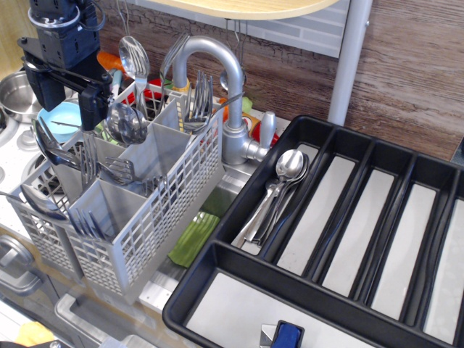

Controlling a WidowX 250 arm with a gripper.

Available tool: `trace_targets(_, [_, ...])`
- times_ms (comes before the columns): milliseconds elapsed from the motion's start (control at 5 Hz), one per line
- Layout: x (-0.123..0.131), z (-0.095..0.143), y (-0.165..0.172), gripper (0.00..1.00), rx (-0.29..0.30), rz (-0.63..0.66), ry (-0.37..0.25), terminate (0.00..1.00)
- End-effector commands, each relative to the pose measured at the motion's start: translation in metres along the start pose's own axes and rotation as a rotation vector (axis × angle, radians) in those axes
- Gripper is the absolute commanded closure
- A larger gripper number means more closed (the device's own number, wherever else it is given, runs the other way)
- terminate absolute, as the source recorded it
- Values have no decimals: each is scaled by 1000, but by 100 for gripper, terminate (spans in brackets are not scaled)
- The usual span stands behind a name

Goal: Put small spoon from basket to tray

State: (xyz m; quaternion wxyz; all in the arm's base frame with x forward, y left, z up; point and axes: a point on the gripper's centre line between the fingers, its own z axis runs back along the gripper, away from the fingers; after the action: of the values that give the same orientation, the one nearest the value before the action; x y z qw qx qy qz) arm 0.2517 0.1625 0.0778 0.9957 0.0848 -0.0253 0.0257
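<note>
The light-grey lattice basket (145, 225) stands left of centre, holding forks (199, 101) and several spoons. One spoon bowl (125, 122) stands up just right of my gripper, and a larger spoon (134, 58) rises at the back. My black gripper (67, 109) hangs over the basket's back-left compartments. Its two fingers are apart with nothing between them, and the right finger (91, 109) is close beside the spoon bowl. The black tray (217, 286) lies at the right. Several spoons (284, 177) lie in its leftmost long compartment.
A grey tap (217, 69) arches behind the basket, next to the tray's left corner. A green sponge (192, 239) lies between basket and tray. A blue bowl (61, 119) and a steel pot (14, 94) sit at the far left. A blue object (287, 335) lies in the tray's wide front compartment.
</note>
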Motion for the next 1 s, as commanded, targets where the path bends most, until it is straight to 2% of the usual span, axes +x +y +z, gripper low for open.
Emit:
trace_targets(0, [0, 0, 0, 0, 0, 0, 0, 0])
trace_targets(400, [-2, -19, -1, 0, -38, 11, -11, 0])
trace_targets(800, [1, -32, 11, 0, -24, -32, -7, 0])
